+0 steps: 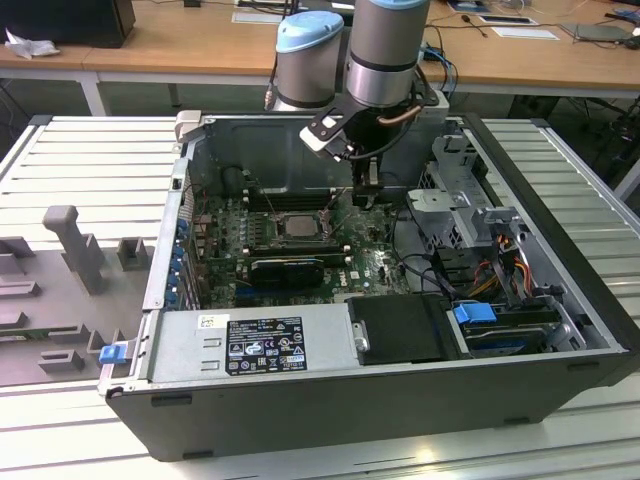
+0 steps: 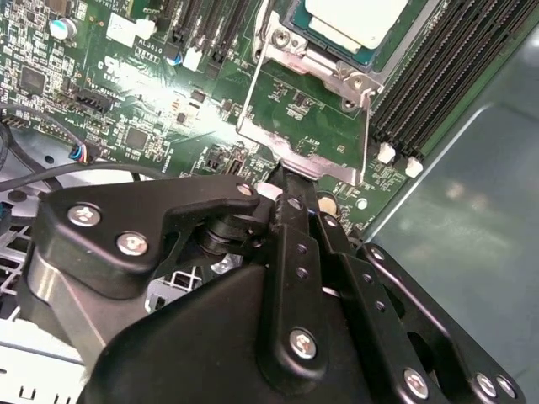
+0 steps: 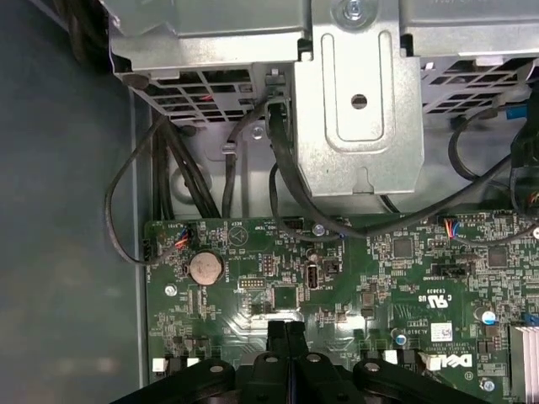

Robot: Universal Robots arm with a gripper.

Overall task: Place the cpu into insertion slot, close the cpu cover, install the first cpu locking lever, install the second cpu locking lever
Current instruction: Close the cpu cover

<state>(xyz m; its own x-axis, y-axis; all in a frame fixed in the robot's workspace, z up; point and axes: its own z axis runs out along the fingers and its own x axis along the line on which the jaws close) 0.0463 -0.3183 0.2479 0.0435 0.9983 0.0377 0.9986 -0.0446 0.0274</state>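
Note:
The cpu (image 2: 358, 18), a pale silver square, lies in the insertion slot (image 2: 296, 52) on the green board; in the exterior view the cpu (image 1: 300, 226) sits mid-board inside the open case. The cpu cover (image 2: 305, 160), a thin silver frame, stands raised off the slot, with green board showing through its window. My gripper (image 2: 285, 178) is shut, and its black tips touch the cover's free edge. In the exterior view the gripper (image 1: 367, 183) hangs just to the right of the slot. In the first wrist view the fingers (image 3: 278, 330) press together above the board.
A black graphics card (image 1: 285, 268) lies in front of the slot, and long black memory slots (image 2: 438, 76) run beside it. A metal drive cage (image 3: 358, 109) with cables (image 3: 168, 177) stands close by. The power supply (image 1: 250, 345) and the case walls (image 2: 472, 202) close in the space.

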